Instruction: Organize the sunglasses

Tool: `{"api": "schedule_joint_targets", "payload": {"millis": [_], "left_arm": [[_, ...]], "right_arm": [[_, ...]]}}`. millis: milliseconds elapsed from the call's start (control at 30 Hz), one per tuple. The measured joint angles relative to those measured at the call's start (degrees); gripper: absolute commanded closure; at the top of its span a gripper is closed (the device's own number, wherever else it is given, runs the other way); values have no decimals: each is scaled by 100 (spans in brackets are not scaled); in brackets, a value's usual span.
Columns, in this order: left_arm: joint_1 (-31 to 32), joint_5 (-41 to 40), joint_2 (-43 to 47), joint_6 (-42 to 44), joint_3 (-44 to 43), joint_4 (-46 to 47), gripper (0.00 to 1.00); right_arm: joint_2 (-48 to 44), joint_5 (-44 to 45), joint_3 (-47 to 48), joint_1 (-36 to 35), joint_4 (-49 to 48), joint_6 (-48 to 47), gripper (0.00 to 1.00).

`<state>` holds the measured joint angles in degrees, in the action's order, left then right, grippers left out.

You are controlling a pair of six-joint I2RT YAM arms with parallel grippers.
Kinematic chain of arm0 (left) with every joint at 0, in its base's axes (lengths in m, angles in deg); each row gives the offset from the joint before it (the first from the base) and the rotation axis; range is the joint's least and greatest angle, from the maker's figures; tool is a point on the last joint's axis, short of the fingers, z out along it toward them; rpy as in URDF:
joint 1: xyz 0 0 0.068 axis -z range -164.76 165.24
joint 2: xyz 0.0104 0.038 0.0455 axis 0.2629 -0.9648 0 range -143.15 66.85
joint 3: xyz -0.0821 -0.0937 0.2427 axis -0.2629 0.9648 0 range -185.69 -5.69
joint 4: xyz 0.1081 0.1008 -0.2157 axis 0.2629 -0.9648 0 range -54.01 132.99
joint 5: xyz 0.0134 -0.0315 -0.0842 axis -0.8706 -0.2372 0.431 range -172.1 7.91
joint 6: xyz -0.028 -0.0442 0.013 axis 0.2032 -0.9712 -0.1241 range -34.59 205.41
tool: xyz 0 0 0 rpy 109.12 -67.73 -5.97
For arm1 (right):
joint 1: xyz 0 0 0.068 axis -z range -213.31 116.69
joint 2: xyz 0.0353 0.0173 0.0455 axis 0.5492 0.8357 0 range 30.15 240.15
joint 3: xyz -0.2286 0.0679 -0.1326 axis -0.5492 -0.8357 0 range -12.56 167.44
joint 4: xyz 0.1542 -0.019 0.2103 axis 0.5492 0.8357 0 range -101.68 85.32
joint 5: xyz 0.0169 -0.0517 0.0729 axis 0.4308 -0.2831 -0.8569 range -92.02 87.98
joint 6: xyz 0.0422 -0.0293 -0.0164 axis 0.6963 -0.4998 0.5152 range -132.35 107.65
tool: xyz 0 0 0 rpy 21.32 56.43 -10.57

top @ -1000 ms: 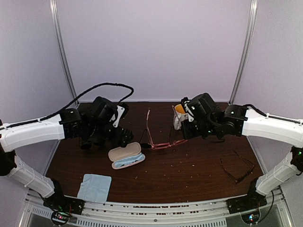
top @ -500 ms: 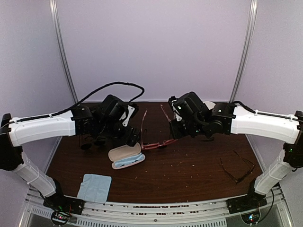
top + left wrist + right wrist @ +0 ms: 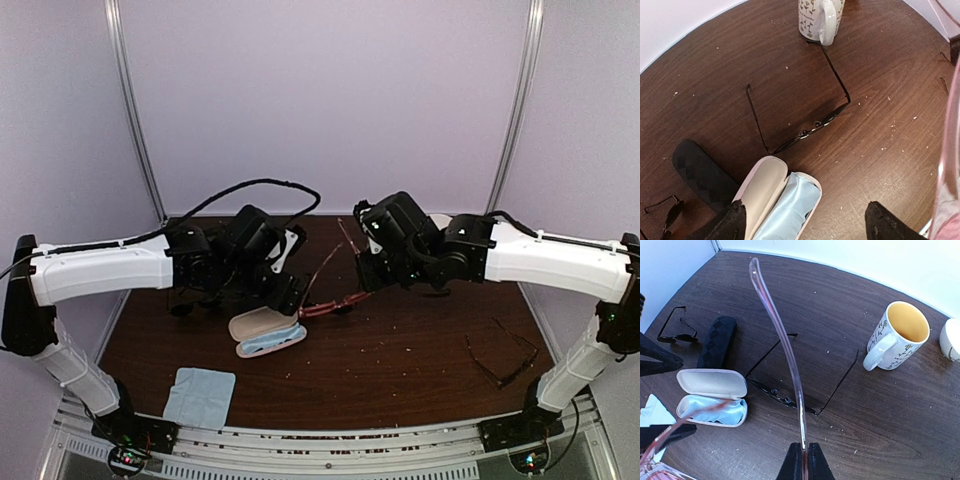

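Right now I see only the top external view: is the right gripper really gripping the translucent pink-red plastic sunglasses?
Observer: Yes, the right gripper is shut on one temple of the translucent pink-red plastic sunglasses.
Operator: What's hidden under the arms?
Observer: A thin black wire-framed pair lies unfolded between the open pale oblong hard case and a patterned white ceramic mug.
Operator: And the other arm?
Observer: The left gripper is open, hovering above that case.

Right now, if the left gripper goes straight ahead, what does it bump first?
Probably the open case, lying between the left gripper's spread fingers, though depth is unclear.
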<state>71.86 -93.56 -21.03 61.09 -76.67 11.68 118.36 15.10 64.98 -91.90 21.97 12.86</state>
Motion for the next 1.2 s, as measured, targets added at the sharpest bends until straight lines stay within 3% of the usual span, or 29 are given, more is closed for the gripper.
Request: {"api": "schedule_joint_targets", "payload": {"millis": [500, 733, 1067, 1200], "left_arm": [[306, -39, -339, 302, -286, -52, 17], [313, -507, -299, 271, -404, -323, 13], [321, -754, 708, 70, -420, -332, 2], [55, -282, 1239, -35, 66, 66, 2]], "right_arm": [[13, 111, 127, -55, 44, -308, 100], [13, 295, 125, -59, 42, -306, 100], [-319, 960, 52, -59, 37, -201, 100], [-466, 1158, 52, -42, -2, -166, 100]]}}
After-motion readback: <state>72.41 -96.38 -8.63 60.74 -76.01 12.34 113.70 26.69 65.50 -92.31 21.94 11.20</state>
